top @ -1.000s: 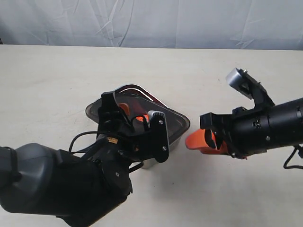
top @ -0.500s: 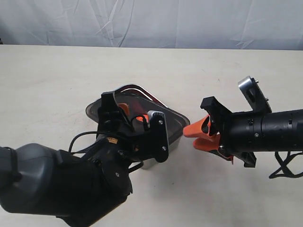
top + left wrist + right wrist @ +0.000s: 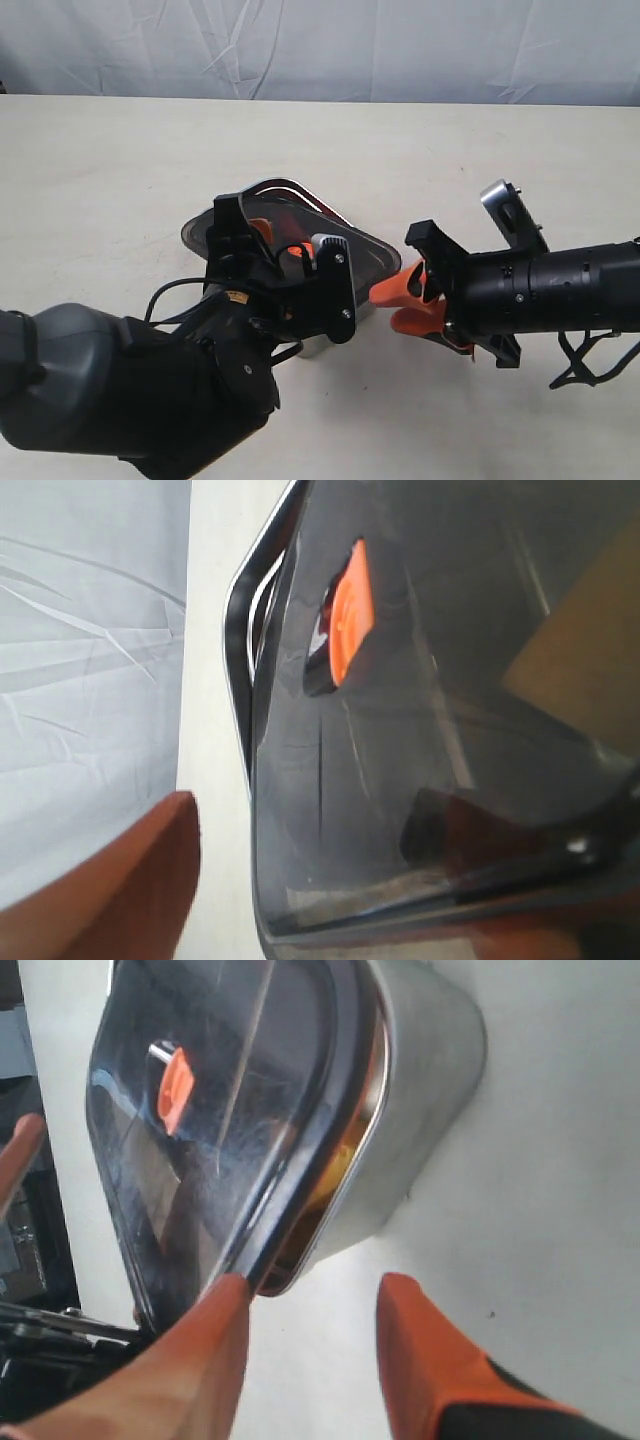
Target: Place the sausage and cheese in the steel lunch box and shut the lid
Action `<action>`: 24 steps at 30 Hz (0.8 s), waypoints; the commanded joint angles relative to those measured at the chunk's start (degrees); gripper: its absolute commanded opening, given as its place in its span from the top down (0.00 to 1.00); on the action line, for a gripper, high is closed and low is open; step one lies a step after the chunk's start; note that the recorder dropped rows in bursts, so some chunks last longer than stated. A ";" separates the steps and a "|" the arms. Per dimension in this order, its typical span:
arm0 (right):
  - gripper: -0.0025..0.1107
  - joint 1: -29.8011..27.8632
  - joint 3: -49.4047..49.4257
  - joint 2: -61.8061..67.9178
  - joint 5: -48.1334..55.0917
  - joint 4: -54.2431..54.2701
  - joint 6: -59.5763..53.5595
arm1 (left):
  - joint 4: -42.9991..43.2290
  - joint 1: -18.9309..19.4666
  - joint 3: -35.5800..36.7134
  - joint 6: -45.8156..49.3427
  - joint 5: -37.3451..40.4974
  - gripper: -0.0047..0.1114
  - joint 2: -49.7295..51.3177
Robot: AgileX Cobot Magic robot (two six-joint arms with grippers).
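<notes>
Now lid [image 3: 230, 1130] at right end effector [image 3: 312, 1295]

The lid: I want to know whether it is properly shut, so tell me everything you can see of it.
The lid is a dark, smoky, see-through plastic rectangle with rounded corners and a small orange valve at its centre. It lies on the steel lunch box, not flush: along one side a wide gap shows the yellow food inside. One finger of the right end effector sits by that side.
</notes>
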 commanded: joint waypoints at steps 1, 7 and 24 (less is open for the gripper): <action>0.62 1.56 -2.03 0.29 -0.38 0.45 -0.20 | -0.78 -0.08 0.51 1.87 -0.33 0.39 0.10; 0.62 3.06 -4.27 0.29 -3.47 0.45 0.71 | -0.68 -0.08 0.51 1.87 -0.94 0.39 0.10; 0.62 6.89 -4.32 0.29 -7.95 0.45 4.75 | -0.31 -0.08 0.51 1.87 -1.06 0.39 0.10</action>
